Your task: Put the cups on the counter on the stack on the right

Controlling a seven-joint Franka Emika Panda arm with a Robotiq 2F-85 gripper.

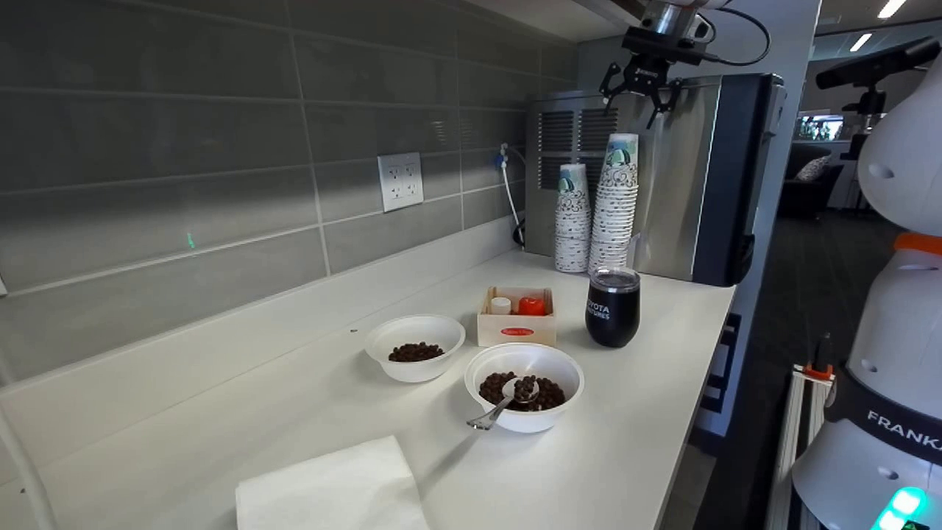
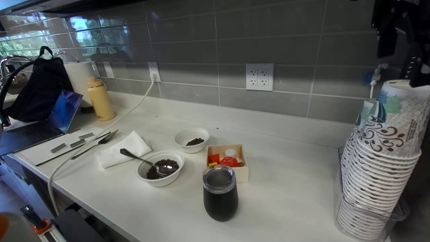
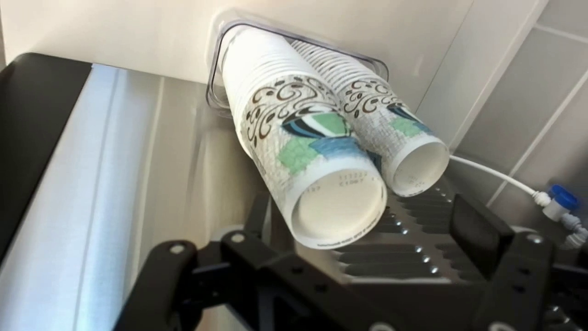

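The Robotiq gripper [image 1: 629,116] hangs, its jaws spread apart, just above the taller stack of upside-down paper cups [image 1: 614,210], which stands beside the shorter paper-cup column [image 1: 572,228] in a clear plastic bin [image 2: 399,215] on the off-white countertop [image 1: 625,419], next to the stainless-steel appliance [image 1: 677,184]

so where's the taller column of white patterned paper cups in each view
In an exterior view, the taller column of white patterned paper cups stands right of centre.
In an exterior view, the column stands at the far right.
Wrist view: the column slants through the middle.
Shared landmark: the small blue fitting on a thin white tube, left of the column's top in both exterior views, far right in the wrist view.
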